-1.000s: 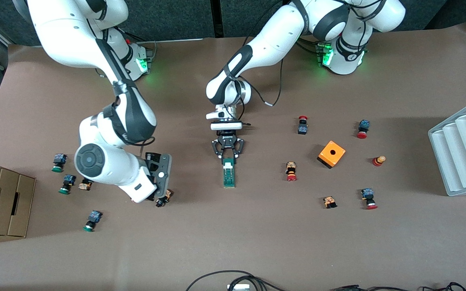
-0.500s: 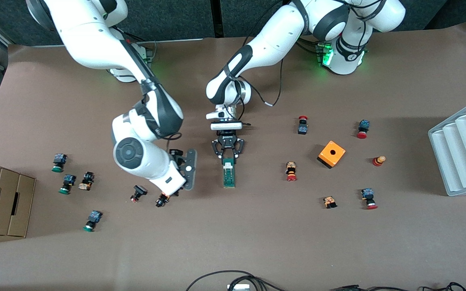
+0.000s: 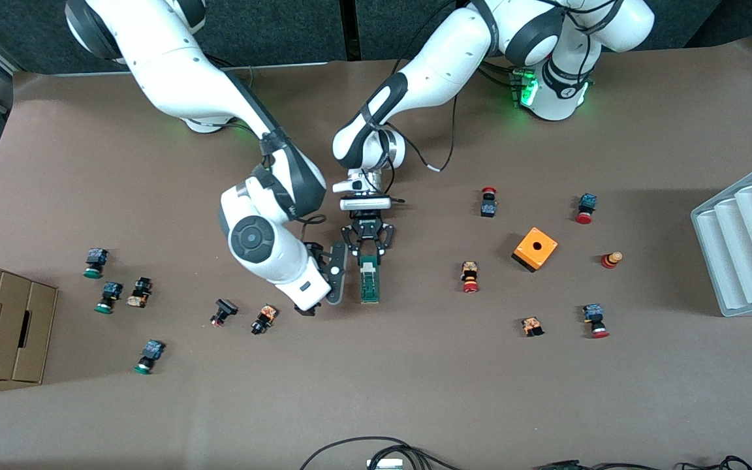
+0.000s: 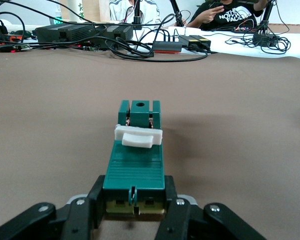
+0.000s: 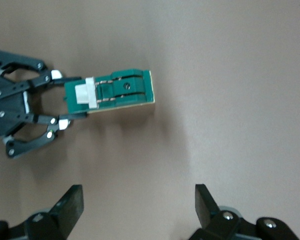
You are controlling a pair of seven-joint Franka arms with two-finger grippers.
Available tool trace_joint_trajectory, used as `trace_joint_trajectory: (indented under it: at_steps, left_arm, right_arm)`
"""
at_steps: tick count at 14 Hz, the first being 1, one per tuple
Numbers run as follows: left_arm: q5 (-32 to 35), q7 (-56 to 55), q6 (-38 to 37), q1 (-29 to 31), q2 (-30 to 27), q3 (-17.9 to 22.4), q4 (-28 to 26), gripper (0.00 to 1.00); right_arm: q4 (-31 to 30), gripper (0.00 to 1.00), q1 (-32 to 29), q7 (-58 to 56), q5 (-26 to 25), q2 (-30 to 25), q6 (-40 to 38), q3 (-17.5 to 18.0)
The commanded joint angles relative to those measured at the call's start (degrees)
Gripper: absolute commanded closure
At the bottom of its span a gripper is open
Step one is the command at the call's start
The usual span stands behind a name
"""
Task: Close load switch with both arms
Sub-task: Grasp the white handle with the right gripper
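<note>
Pincer on the left arm [image 3: 367,253] is clamped on one short end of the load switch [image 3: 369,279], the end toward the robots' bases. Switch lies flat on the worktop [image 3: 415,378] near the middle, long axis running from the bases toward the front camera, free end nearer the camera.

Right pincer [image 3: 331,274] has its fingers spread wide with nothing between them. It hangs well above the worktop beside the switch, on the side toward the right arm's end of the worktop, roughly level with the switch's mid-length. So the right arm is the free one and is close enough; my read is the coming move is a shift sideways and down onto the white tab [image 4: 138,136].

View differences:
- Left wrist view looks straight down the long axis: tab sits across the top face, nearer the held end, with the pads [image 4: 92,207] on both side walls.
- Right wrist view shows the switch [image 5: 117,91] sideways-on with the left pincer [image 5: 65,102] gripping it, and the right fingers [image 5: 70,205] well clear of it, bare worktop between.
- Front view alone shows both arms' spacing; tab position is hard to judge there.
</note>
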Motion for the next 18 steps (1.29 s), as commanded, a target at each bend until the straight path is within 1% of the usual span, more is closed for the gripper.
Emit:
trace_joint_trajectory:
  at_steps: [1,5,8,18]
  left_arm:
    - [0.6,-0.5,0.5,-0.6,0.8,0.4,0.6,0.68]
    - [0.6,-0.5,0.5,-0.6,0.9,0.4,0.6,0.68]
    - [0.6,-0.3,0.5,-0.6,0.9,0.4,0.6,0.68]
    - [0.6,-0.3,0.5,-0.6,1.0,0.4,0.5,0.68]
  right_arm:
    - [0.5,0.01,5.2,3.8,0.7,1.0,2.1,-4.0]
    - [0.4,0.01,11.3,4.7,0.8,1.7,3.7,-8.7]
    - [0.4,0.01,13.0,8.8,0.7,2.9,6.3,-9.1]
    - [0.4,0.01,14.2,9.1,0.9,6.2,9.8,-9.1]
